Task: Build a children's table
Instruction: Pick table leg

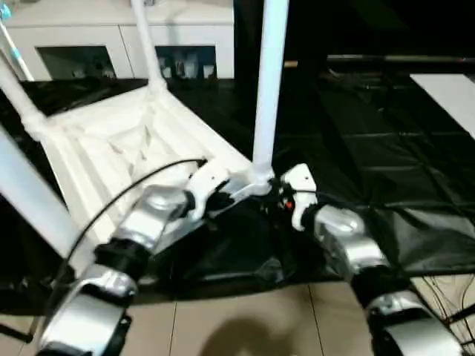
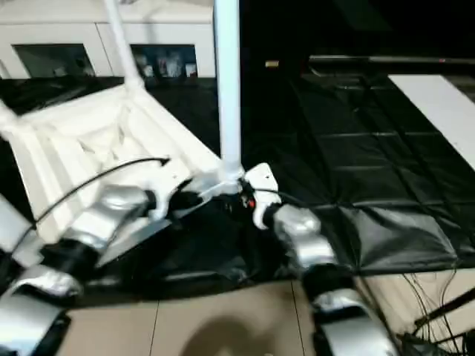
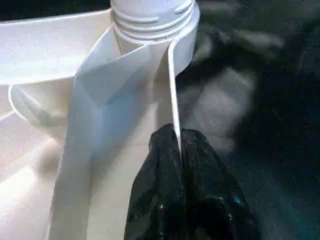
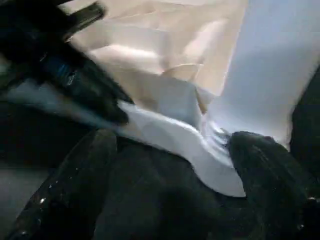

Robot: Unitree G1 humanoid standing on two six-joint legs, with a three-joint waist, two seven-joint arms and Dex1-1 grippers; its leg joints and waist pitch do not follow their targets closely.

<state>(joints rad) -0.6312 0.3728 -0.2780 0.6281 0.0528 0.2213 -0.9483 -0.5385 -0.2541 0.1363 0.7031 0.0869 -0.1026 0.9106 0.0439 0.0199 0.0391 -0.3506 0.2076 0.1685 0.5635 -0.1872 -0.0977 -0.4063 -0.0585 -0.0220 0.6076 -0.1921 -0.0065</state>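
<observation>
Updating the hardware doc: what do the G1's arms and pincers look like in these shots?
Both forearms are rounded silver shells with black joint bands. Left arm has a thin black cable looping over it; right arm shows a white wrist housing with a small red mark. Each pincer has two black fingers.

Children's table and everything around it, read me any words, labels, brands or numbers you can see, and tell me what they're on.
None can be read.
Children's table: plain white, no marking visible.
Items behind the cabinet glass: too blurred to read.
Grippers, left and right: no visible lettering.
</observation>
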